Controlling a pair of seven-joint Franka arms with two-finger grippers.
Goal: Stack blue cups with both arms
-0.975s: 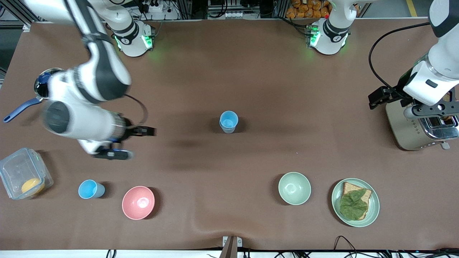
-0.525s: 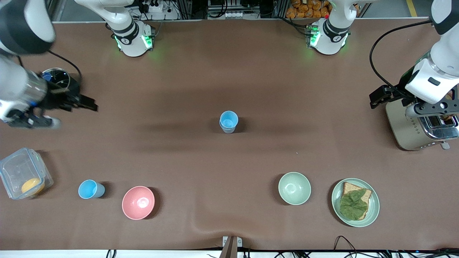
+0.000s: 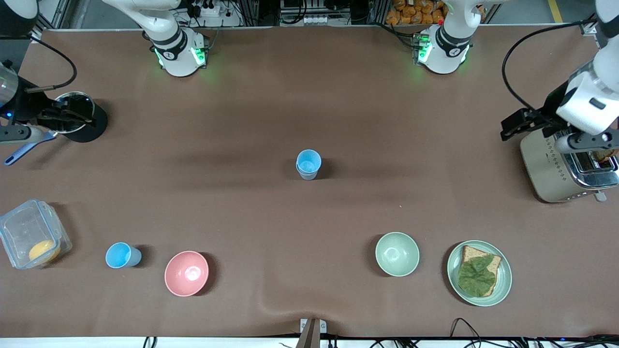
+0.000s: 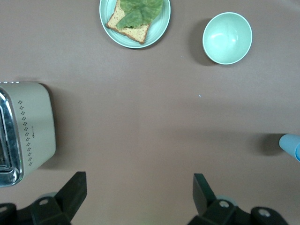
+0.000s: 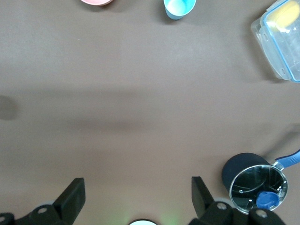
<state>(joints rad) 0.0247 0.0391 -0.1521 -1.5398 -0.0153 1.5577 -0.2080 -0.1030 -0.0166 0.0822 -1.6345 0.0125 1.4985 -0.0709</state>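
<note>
Stacking looks partly done: I see nested pale blue plastic cups [image 3: 308, 164] mid-table, a sky-blue plastic tumbler [image 3: 121, 255] beside the pink bowl [image 3: 186, 273], nearer the camera, needing fetching; left gripper [image 4: 136, 197] over the toaster [image 3: 566, 166] and right gripper [image 5: 136, 197] over the saucepan [image 3: 72, 113] both gape empty.

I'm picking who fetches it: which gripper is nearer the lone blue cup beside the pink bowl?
Right. The right gripper hangs over the saucepan at the lone blue cup's end; the left gripper is by the toaster.
</note>
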